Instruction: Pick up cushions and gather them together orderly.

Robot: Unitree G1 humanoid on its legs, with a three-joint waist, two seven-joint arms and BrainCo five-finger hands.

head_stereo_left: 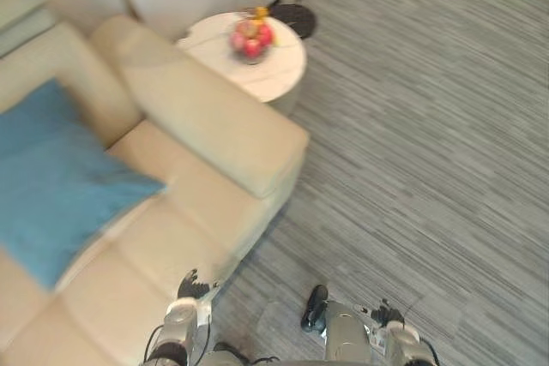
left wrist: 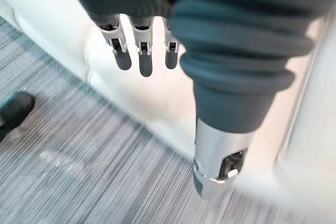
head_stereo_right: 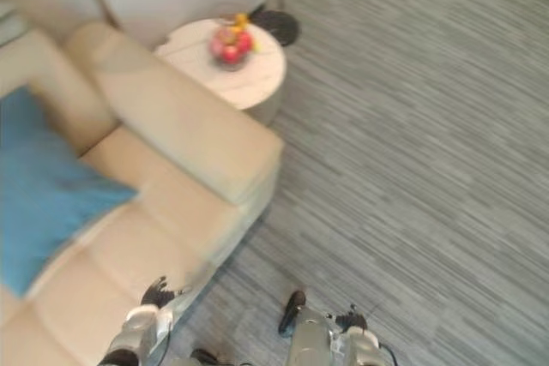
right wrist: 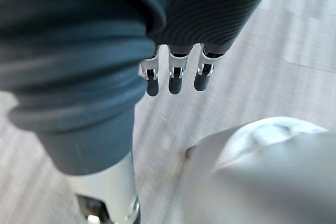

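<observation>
Closest to us, our left hand (left wrist: 145, 61) hangs at the front edge of the cream leather sofa (head_stereo_left: 214, 130). Its fingers are straight and relaxed and hold nothing, and the cream sofa seat lies just below them. Our right hand (right wrist: 176, 80) hangs over the grey striped carpet, likewise slack and empty, clear of the sofa.

The task's thing, a blue square fabric cushion (head_stereo_left: 51, 182), lies on the sofa seat against the backrest. It sits forward and to our left of the left hand, across the seat pads and well apart from both hands. It is turned cornerwise, with one corner pointing along the seat toward the broad armrest and its lower corner pointing toward the seat's front edge. We judge the left hand the nearer by a good margin; it would have to reach up over the seat and leftward, while the right would have to cross our whole front.

The cushion's left side is cut off by the edge of both eye views, so we cannot tell its full outline or whether more cushions lie further along the sofa. Past the armrest stands a round white side table (head_stereo_left: 276, 75) bearing a bowl of red fruit (head_stereo_left: 251, 39). A dark shape (head_stereo_left: 297, 19) behind it is too vague for us to name.
</observation>
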